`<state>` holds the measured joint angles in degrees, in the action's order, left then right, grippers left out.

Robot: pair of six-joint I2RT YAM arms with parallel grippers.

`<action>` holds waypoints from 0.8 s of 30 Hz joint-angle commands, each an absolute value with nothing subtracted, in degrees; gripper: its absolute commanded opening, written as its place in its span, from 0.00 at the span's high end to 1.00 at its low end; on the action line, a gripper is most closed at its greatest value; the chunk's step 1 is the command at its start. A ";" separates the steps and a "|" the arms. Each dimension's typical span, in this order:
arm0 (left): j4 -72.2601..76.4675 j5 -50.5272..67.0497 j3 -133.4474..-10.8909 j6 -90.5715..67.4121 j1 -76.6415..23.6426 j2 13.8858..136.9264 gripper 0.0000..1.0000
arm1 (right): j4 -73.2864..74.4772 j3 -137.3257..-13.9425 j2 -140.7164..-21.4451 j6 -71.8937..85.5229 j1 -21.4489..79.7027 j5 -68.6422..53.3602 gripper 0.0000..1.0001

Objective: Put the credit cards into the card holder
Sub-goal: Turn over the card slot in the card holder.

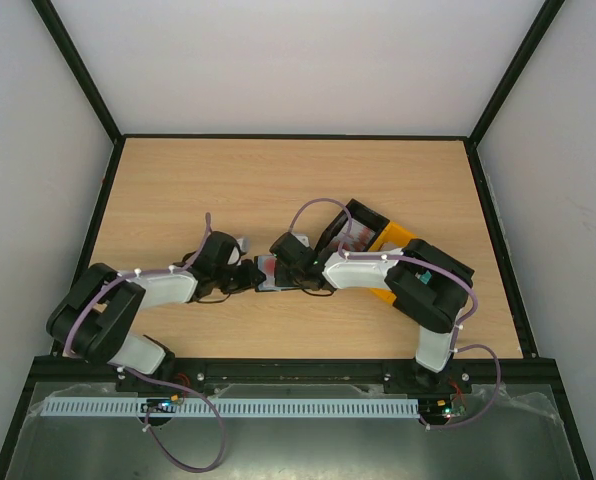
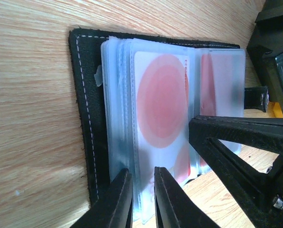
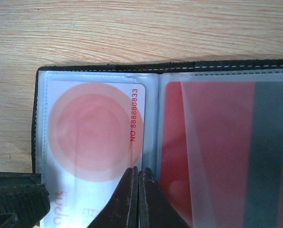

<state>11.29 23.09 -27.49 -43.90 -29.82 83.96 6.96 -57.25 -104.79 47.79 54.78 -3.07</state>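
The card holder (image 2: 87, 118) lies open between both claws. The left claw (image 2: 142, 172) is about to pinch its clear pockets (image 2: 117, 118) at the edge. The right claw (image 3: 136, 170), clenched and empty, presses near its fold. Best press softly, so the red-and-white card (image 3: 91, 130) does not slide out.

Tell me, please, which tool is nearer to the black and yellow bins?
Right. The right tool is at the card holder's middle, closer to the bins; the left tool is at its far edge.
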 commanded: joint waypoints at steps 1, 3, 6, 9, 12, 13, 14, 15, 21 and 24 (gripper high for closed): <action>11.37 22.21 -28.33 -42.89 -29.61 84.93 0.83 | 9.96 -55.75 -107.37 47.75 55.07 -3.16 0.98; 11.17 21.90 -28.36 -42.98 -29.58 84.84 0.82 | 9.94 -55.75 -107.46 47.74 55.16 -3.16 0.98; 11.43 22.27 -28.30 -42.98 -29.62 84.91 0.82 | 9.84 -55.71 -107.49 47.64 55.11 -3.25 0.98; 12.56 23.93 -28.30 -42.98 -29.62 85.12 0.84 | 9.79 -55.67 -107.56 47.64 55.08 -3.32 0.98; 13.45 24.87 -28.54 -42.90 -29.62 85.28 0.85 | 9.76 -55.67 -107.72 47.59 55.14 -3.41 0.98; 13.65 25.10 -28.61 -42.85 -29.58 85.21 0.86 | 9.72 -55.65 -107.69 47.61 55.06 -3.45 0.98; 13.85 25.40 -28.64 -42.81 -29.68 85.13 0.87 | 9.67 -55.66 -107.74 47.63 55.11 -3.43 0.98; 14.02 25.62 -28.65 -42.74 -29.69 85.08 0.87 | 9.67 -55.71 -107.67 47.59 55.11 -3.43 0.98; 14.52 26.66 -28.81 -42.37 -29.96 84.70 0.87 | 9.42 -55.50 -107.40 47.68 55.18 -3.48 0.98; 14.51 27.08 -29.08 -42.29 -30.29 84.50 0.87 | 8.97 -55.30 -107.00 47.68 55.12 -3.51 0.98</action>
